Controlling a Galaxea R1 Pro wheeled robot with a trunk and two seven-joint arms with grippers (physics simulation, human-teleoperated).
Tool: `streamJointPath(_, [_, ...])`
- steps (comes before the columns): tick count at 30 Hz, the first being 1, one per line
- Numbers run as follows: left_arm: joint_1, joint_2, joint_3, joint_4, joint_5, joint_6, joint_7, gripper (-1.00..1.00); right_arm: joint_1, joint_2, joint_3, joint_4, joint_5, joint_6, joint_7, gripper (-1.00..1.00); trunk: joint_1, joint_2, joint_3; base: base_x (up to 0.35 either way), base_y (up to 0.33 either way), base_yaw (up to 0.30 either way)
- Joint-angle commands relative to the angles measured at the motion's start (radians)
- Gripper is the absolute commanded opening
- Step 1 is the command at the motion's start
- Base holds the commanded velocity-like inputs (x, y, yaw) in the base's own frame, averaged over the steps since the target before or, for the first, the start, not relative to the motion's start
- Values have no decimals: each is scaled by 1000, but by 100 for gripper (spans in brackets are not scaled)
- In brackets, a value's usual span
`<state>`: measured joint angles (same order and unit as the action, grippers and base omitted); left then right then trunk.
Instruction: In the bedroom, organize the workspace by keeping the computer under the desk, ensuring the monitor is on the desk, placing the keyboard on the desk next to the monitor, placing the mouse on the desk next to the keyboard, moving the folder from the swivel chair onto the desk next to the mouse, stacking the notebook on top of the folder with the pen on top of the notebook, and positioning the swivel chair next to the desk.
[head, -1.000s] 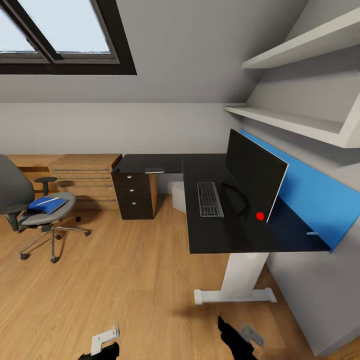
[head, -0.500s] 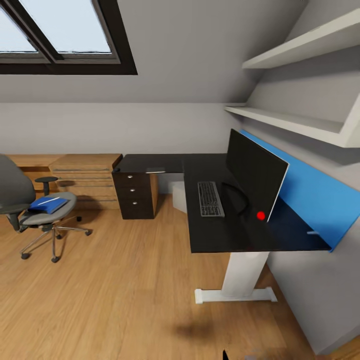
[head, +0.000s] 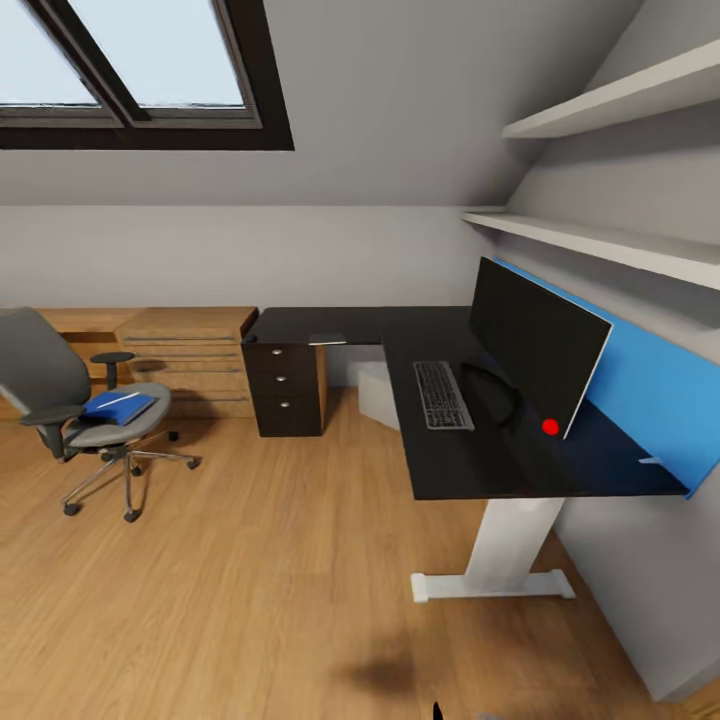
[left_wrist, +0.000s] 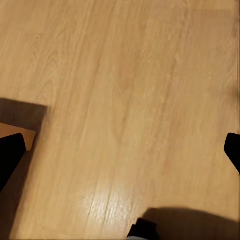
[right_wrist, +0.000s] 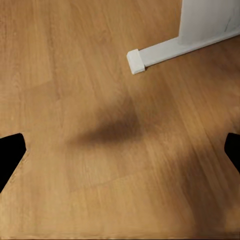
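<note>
Head view: the desk (head: 470, 465) stands against the right wall, its black top carrying the monitor (head: 538, 346) in front of the blue back panel (head: 650, 385), with the keyboard (head: 443, 395) lying just beside the monitor's stand. The computer (head: 377, 392) sits on the floor under the desk. Well apart, at left, the chair (head: 85, 415) holds the folder (head: 120, 407) on its seat, with a thin white pen (head: 117, 399) lying on top of it. Low wood cabinets (head: 185, 350) line the far wall beneath a skylight (head: 130, 65).

Left wrist view: the left gripper (left_wrist: 120, 150) hangs over bare wood floor (left_wrist: 125, 100), its dark fingertips (left_wrist: 10, 155) set wide apart at the frame's edges.

Right wrist view: the right gripper (right_wrist: 120, 150) is likewise spread wide above the floor, near the desk's white foot (right_wrist: 175, 47).
</note>
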<state>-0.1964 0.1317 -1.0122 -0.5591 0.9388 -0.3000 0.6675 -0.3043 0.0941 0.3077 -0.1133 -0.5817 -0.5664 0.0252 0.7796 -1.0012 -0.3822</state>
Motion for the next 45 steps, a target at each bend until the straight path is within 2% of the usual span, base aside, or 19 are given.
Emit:
streamJointPath(1, [-1,1,-8,-2,9,-5,5,100,-1,7,2,1,-12,-5,1,100,-4,6,2,1,8,0])
streamJointPath(4, [-1,0,-5,-2,13,-4,5,100,-1,12,0,1,-12,-4,1,100,-15,27,11,0,2,12])
streamJointPath(5, [-1,-1,-5,13,57,1,0,100,-1,14,0,2,-13,-23,0,100,-19,34,15,0,0,268])
streamJointPath(6, [-1,-2,-6,40,78,3,-27,100,-1,21,0,3,-12,-53,-1,100,-23,41,18,0,0,275])
streamJointPath(7, [-1,-13,-5,102,132,25,-160,100,-1,39,1,31,-12,-124,-2,100,-27,48,21,0,0,281])
streamJointPath(10, [-1,-17,0,113,155,43,-183,100,-1,42,1,40,-11,-171,-6,100,-31,55,24,0,0,281])
streamJointPath(15, [-1,-18,2,118,163,44,-192,100,-1,44,3,50,-8,-205,-41,100,-31,55,24,0,0,281])
streamJointPath(22, [-1,-18,4,119,165,44,-195,100,-1,44,3,54,18,-217,-64,100,-31,55,24,82,39,283])
streamJointPath(41, [-1,-24,2,119,163,44,-196,100,-1,43,1,55,22,-218,-65,100,-31,55,24,307,53,284])
streamJointPath(45, [-1,-27,0,119,162,44,-196,100,-1,40,-1,54,22,-218,-65,100,-31,55,24,321,0,105])
